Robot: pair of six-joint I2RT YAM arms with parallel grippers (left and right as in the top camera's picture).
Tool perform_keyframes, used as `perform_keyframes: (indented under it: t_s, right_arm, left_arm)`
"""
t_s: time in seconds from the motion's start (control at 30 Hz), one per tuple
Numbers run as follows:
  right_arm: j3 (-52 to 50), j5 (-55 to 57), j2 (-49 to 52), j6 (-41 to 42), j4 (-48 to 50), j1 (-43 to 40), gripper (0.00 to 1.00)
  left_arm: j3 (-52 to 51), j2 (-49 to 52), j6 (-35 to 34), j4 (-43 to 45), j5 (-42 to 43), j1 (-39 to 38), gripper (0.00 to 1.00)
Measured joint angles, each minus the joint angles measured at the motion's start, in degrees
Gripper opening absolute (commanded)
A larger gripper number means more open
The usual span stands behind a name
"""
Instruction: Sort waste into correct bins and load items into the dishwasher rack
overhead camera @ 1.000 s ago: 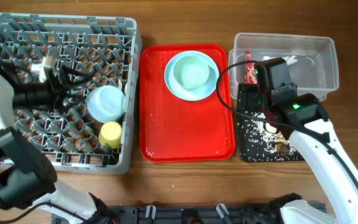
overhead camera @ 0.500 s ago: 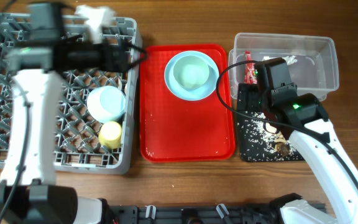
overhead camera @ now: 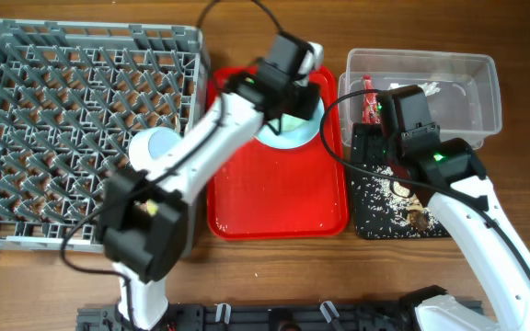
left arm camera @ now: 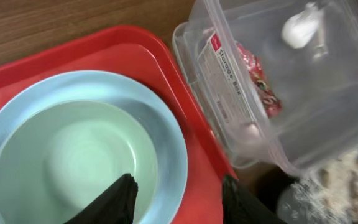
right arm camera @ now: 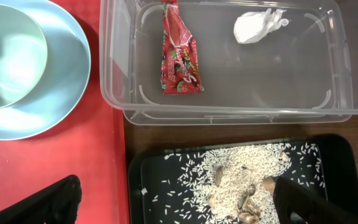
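Right wrist: one red wrapper (right arm camera: 180,56), one tissue (right arm camera: 257,26), one plate (right arm camera: 73,68); left gripper (left arm camera: 179,185) and right gripper (right arm camera: 176,186) unclenched.

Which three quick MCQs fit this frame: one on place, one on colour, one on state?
1. Where does the red wrapper lie?
A. on the tabletop
B. in the clear tub
C. in the grey rack

2. What colour is the serving tray under the pale blue plate?
A. black
B. grey
C. red

3. How does the right gripper stand?
A. open, nothing between its fingers
B. shut on the tissue
C. shut on the plate

Answers:
1 B: the right wrist view shows the wrapper on the tub's floor.
2 C: red shows all round the plate.
3 A: its fingers stand wide apart above the black tray.
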Motion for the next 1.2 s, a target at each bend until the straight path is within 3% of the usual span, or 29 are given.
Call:
perform_keyframes:
  t_s: [0.07,0.43,0.6,0.83,1.07,1.2]
  right_arm:
    - [0.0,0.0,0.0,0.0,0.0,0.0,1.0]
    - [0.0,0.0,0.0,0.0,0.0,0.0,1.0]
    - [0.0,0.0,0.0,0.0,0.0,0.0,1.0]
    - [0.0,0.0,0.0,0.0,0.0,0.0,1.0]
    - [0.0,0.0,0.0,0.0,0.0,0.0,1.0]
    - [0.0,0.0,0.0,0.0,0.0,0.0,1.0]
  left_arm:
    - [0.0,2.8,-0.5,2.9,-3.0,-1.6,0.37]
    - [0.0,9.1,-1.2,5.8,-5.9,-1.8,0.24]
    - [0.0,10.9,-1.1,3.9,-5.9,-1.8,0.04]
    - [0.1,10.9,-1.1,3.8,-7.0,-1.9,0.04]
    - [4.4,0.2,-1.2,-9.6,-1.3,1.4,0.04]
    - [7.3,-13.1,-1.1,-17.1,9.5,13.9,0.04]
